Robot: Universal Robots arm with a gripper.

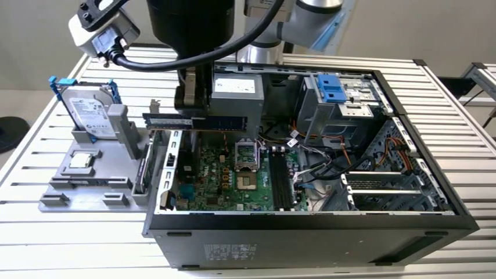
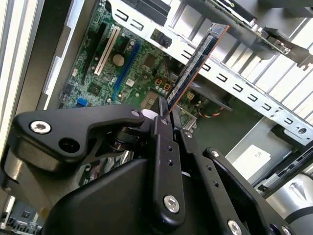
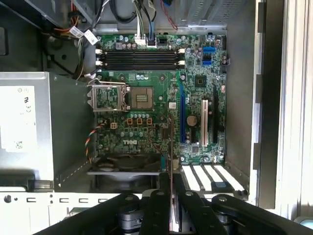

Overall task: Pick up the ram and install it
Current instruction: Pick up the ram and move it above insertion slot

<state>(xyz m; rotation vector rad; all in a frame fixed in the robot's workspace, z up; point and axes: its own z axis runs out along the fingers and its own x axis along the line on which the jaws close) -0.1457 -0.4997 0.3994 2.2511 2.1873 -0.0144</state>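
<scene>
Exterior view: my gripper [image 1: 191,111] is clamped on the ram [image 1: 209,122], held level over the open computer case [image 1: 310,226]. It looks clear of the memory slots [image 1: 279,174].

Table [image 1: 78,256]: ribbed bare metal, matt silver.
Computer case [image 1: 310,238]: matt black painted metal.
Gripper [image 2: 165,113]: black, satin sheen, bright screw heads.
Ram [image 1: 201,122]: dark board, matt black chips.
Motherboard [image 3: 146,132]: green board, slightly glossy.
</scene>
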